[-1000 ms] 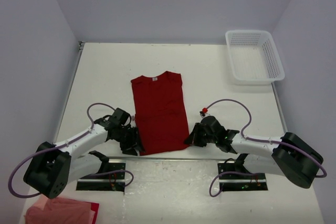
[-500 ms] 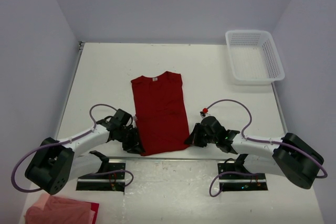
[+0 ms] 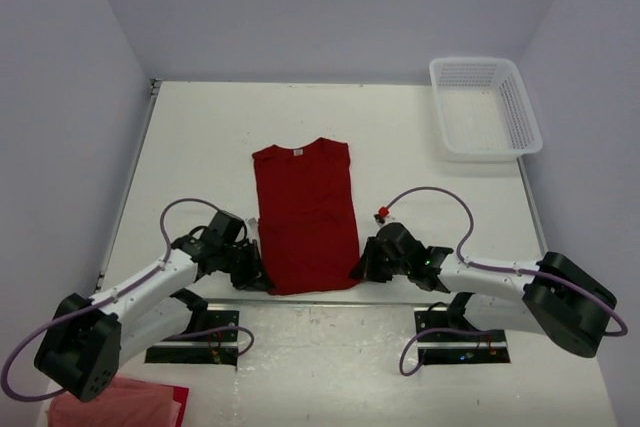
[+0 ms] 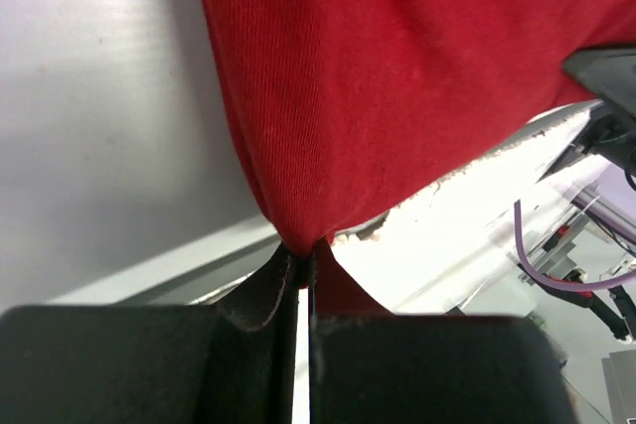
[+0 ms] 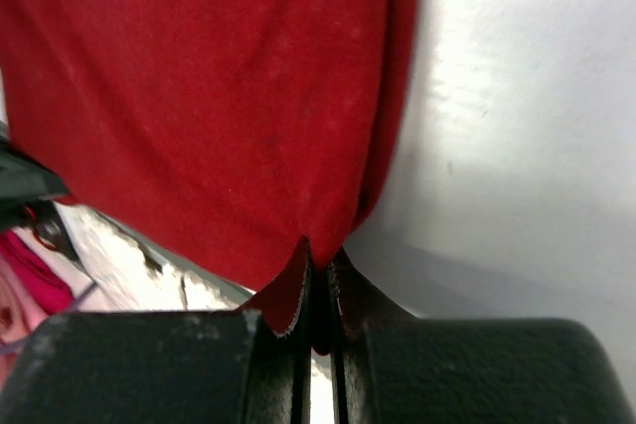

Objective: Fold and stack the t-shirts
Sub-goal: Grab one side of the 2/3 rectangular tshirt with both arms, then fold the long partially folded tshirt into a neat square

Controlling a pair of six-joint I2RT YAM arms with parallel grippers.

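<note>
**Both grippers pinch the near corners of the red shirt**

From the top view we see the t-shirt [image 3: 305, 217] lying flat on the table [image 3: 200, 137] as a long narrow shape, its white neck label [image 3: 296, 152] at the far end. The left gripper [image 3: 258, 277] sits at the shirt's near left corner and the right gripper [image 3: 360, 269] at its near right corner, both touching the hem. A white mesh basket [image 3: 490, 150] stands well apart from the shirt, beyond it and to its right. A pink cloth [image 3: 110, 402] lies nearer than the shirt, off to its left.

In the left wrist view the left gripper [image 4: 303, 255] is closed – its dark fingers [image 4: 258, 295] meet with a tip of the t-shirt [image 4: 397, 76] caught between them, and the rest of the cloth spreads away above.

In the right wrist view the right gripper [image 5: 320, 265] is likewise clamped on cloth: the fingers [image 5: 283, 300] press together on a corner of the t-shirt [image 5: 219, 96], which fans out from the pinch – the bare table [image 5: 517, 146] shows beside it.
</note>
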